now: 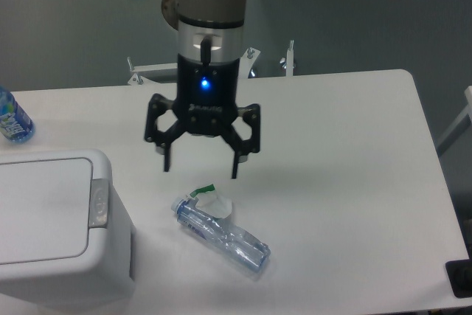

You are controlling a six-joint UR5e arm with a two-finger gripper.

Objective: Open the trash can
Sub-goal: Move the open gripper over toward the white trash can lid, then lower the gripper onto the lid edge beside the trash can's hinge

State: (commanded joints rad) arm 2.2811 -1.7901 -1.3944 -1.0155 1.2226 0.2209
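The gripper (200,170) hangs with jaws spread wide, holding nothing; the bin (55,230) is shut. Descending here risks hitting the bottle (221,234); the button (99,202) lies leftward.

White boxy plastic trash can (51,234) with grey push-button (99,203); black two-finger gripper (200,170) lit blue; clear crushed bottle (221,232) with green-edged label; white table (346,182).

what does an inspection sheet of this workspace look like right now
surface: white table, bare on its right part
job's things: bin at front left, lid flat, grey button on its rim
clutter: crushed bottle lying near the middle; blue bottle at left edge
grippers: gripper open, above the table, holding nothing
cables: nothing seen
surroundings: arm base behind table, grey floor
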